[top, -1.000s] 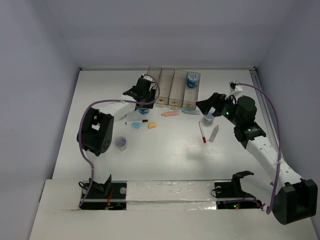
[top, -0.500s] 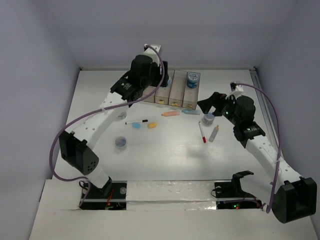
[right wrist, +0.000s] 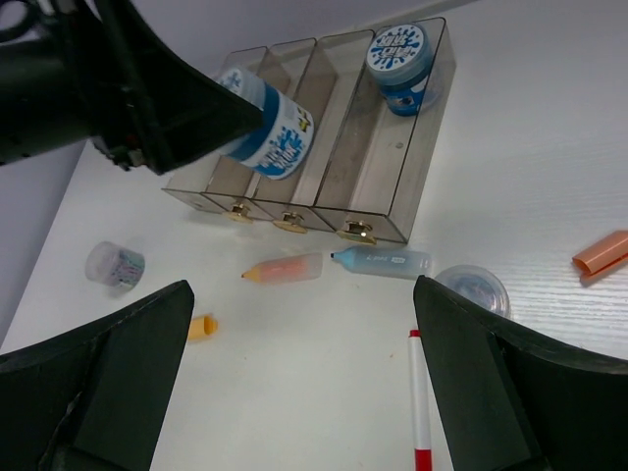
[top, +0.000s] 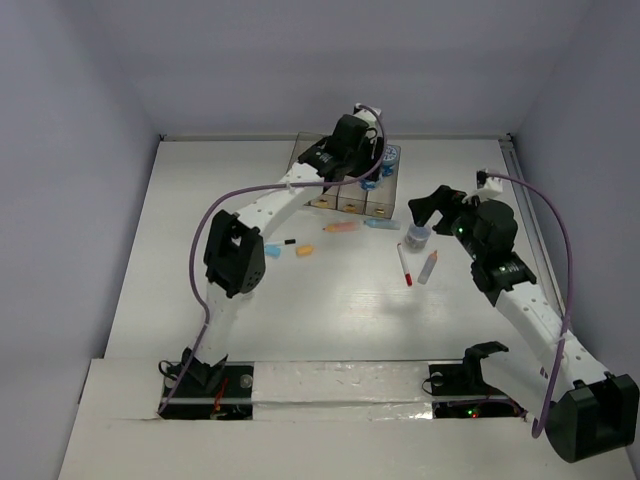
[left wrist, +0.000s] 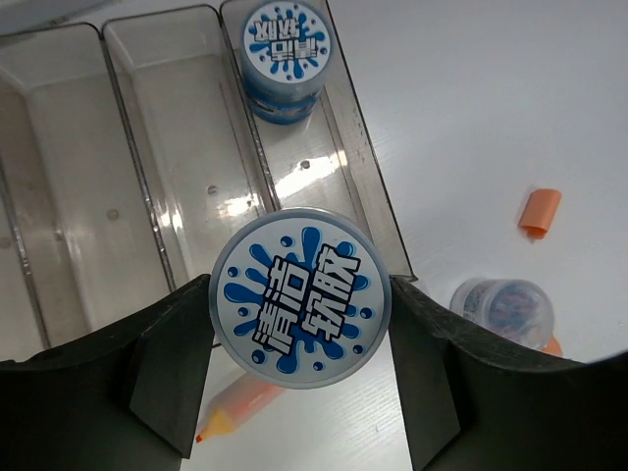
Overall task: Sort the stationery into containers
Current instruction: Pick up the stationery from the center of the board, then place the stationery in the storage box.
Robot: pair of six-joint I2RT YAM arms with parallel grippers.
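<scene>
Currently the left gripper (left wrist: 297,329) clasps a blue-patterned jar (right wrist: 275,132) (printed lid showing) over the near end of the containers (right wrist: 339,108); the right gripper (top: 425,207) gapes empty near a clear jar (right wrist: 471,289).

Overhead and both close wrist cameras share the bins (left wrist: 137,177).

White table (top: 200,300) carries bins (right wrist: 428,137), markers (right wrist: 285,267), a pen (top: 404,265), jars (right wrist: 115,263).

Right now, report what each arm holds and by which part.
Left gripper holds the blue-patterned jar, fingers pressing opposite sides of its round body. Right gripper is open and holds nothing.
</scene>
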